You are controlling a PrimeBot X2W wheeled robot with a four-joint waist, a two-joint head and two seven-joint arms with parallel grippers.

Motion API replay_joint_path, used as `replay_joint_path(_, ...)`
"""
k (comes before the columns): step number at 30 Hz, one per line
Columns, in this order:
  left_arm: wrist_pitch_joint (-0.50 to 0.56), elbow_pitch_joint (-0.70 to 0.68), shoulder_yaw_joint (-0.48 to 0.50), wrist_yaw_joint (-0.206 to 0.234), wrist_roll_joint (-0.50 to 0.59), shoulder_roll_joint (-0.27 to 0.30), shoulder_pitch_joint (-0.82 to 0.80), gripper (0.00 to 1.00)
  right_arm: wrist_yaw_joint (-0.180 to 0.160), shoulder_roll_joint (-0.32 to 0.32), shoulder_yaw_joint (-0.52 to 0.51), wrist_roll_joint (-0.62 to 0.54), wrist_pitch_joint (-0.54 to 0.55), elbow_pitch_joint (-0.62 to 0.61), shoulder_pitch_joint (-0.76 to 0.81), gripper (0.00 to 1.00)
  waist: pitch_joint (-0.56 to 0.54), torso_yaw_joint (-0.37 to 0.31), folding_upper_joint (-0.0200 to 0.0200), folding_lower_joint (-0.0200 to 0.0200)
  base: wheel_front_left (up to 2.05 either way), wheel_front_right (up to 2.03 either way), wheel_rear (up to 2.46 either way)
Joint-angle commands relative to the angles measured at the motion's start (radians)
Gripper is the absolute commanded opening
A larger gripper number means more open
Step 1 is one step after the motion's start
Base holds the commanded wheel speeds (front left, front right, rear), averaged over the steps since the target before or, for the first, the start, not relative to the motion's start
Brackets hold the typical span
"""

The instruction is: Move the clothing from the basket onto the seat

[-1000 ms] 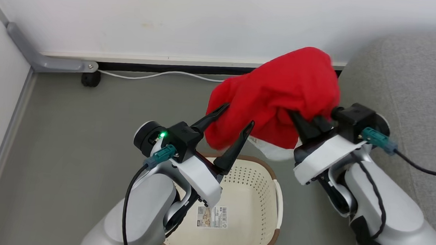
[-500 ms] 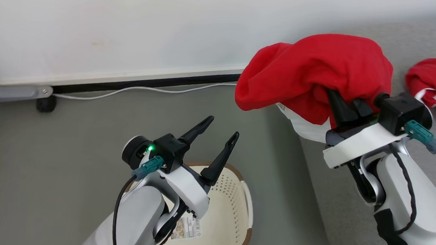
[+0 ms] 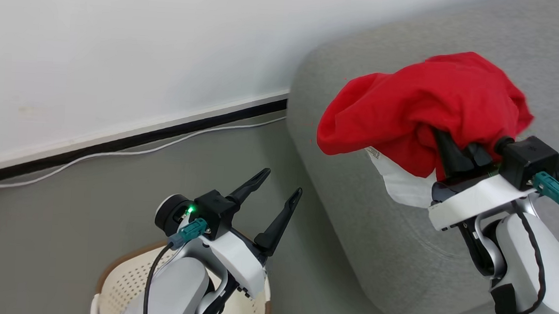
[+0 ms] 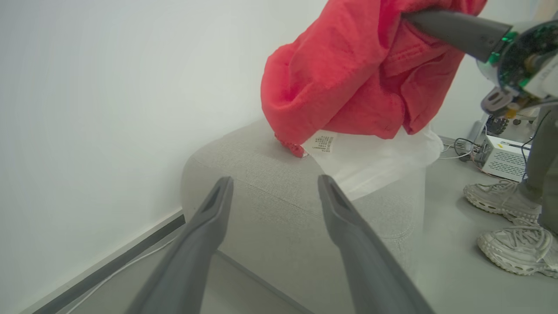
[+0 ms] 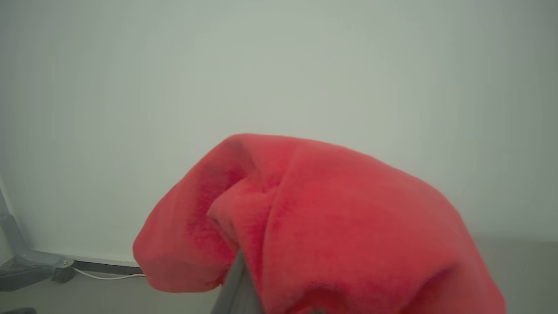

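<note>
Gripping the clothing (image 3: 424, 98) over the seat (image 3: 376, 240), right tool (image 3: 457, 148) clenched, left tool (image 3: 282, 181) spread wide, empty

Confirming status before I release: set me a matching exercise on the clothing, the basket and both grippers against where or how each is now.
Things:
1 clothing
2 basket
3 left gripper
4 right gripper

States:
A open, empty
B on the floor
C shut on the clothing
D raised over the seat

Pairs: 1-D, 2-B, 3-A, 4-C
</note>
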Motion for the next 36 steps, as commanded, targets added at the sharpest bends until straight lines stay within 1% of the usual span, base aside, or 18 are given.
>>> replay_joint_path(1,-0.006,-0.027,0.031,-0.006,0.011,0.005,-0.009,1.0,0.003,-0.005,-0.002,0.001,-0.006,-0.034,0.012,0.0,-0.014,-0.052,-0.0001,0.0,0.0,0.0,0.0)
replay_joint_path(7,-0.006,-0.036,0.029,-0.007,0.017,0.002,0.011,1.0,0.003,-0.013,-0.034,-0.004,-0.006,-0.056,0.044,0.0,-0.013,-0.139,-0.0001,0.0,0.0,0.0,0.0)
replay_joint_path(8,-0.006,-0.036,0.029,-0.007,0.017,0.002,0.011,1.0,0.003,-0.013,-0.034,-0.004,-0.006,-0.056,0.044,0.0,-0.013,-0.139,-0.0001,0.0,0.0,0.0,0.0)
replay_joint_path(10,-0.006,-0.04,0.026,-0.007,0.019,0.001,0.012,1.0,0.003,-0.018,-0.049,-0.007,-0.006,-0.069,0.053,0.0,-0.004,-0.161,-0.0001,0.0,0.0,0.0,0.0)
replay_joint_path(15,-0.006,-0.042,-0.015,-0.007,0.01,0.0,-0.015,1.0,0.003,-0.031,-0.139,-0.026,-0.006,-0.122,0.097,0.0,0.026,-0.179,-0.0001,0.0,0.0,0.0,0.0)
replay_joint_path(20,-0.006,-0.045,-0.046,-0.007,-0.006,0.004,-0.04,1.0,0.003,-0.04,-0.232,-0.047,-0.006,-0.164,0.137,0.0,0.056,-0.185,-0.0001,0.0,0.0,0.0,0.0)
replay_joint_path(24,-0.006,-0.052,-0.06,-0.007,-0.008,0.019,-0.05,1.0,0.003,-0.05,-0.287,-0.063,-0.006,-0.166,0.129,0.0,0.089,-0.185,-0.0001,0.0,0.0,0.0,0.0)
replay_joint_path(29,-0.006,-0.066,-0.057,-0.007,-0.008,0.046,-0.049,1.0,0.003,-0.048,-0.347,-0.045,-0.006,-0.121,0.055,0.0,0.14,-0.181,-0.0001,0.0,0.0,0.0,0.0)
replay_joint_path(36,-0.006,-0.082,-0.088,-0.007,-0.007,0.09,-0.075,1.0,0.003,-0.058,-0.435,-0.104,-0.006,-0.026,-0.084,0.0,0.249,-0.115,-0.0001,0.0,0.0,0.0,0.0)
